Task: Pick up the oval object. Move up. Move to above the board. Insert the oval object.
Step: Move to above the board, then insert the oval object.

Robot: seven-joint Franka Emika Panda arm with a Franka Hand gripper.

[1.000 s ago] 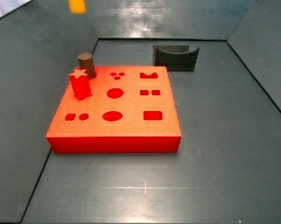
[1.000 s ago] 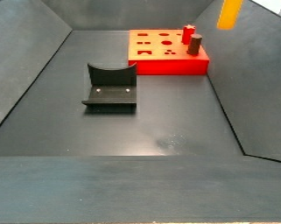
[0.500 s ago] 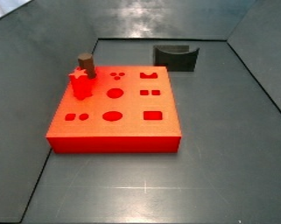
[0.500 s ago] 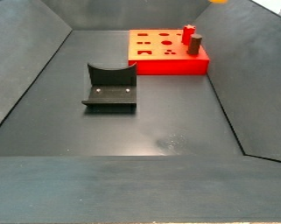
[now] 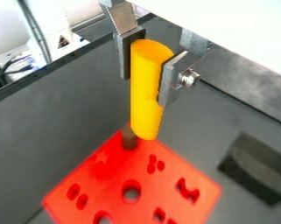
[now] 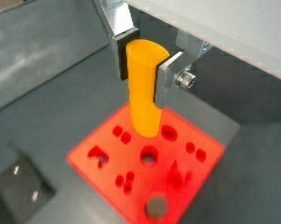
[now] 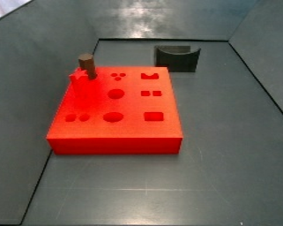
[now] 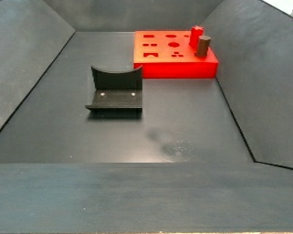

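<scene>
In both wrist views my gripper [image 5: 149, 66] [image 6: 146, 63] is shut on the upper part of the oval object [image 5: 147, 96] [image 6: 144, 87], a tall smooth yellow-orange peg that hangs upright. The board [image 5: 101, 179] [image 6: 149, 179], a flat red-orange block with shaped holes, lies well below the peg. In both side views the board [image 7: 134, 104] [image 8: 175, 66] sits on the dark floor. The gripper and the oval object are out of view there.
A short dark brown peg [image 7: 85, 64] [image 8: 199, 33] and a red star-shaped peg [image 7: 78, 81] stand at one corner of the board. The dark fixture [image 7: 178, 57] [image 8: 114, 90] [image 5: 254, 166] stands on the floor apart from the board. Sloped dark walls surround the floor.
The oval object showed at the top edge of both side views a second ago. It has risen out of those views.
</scene>
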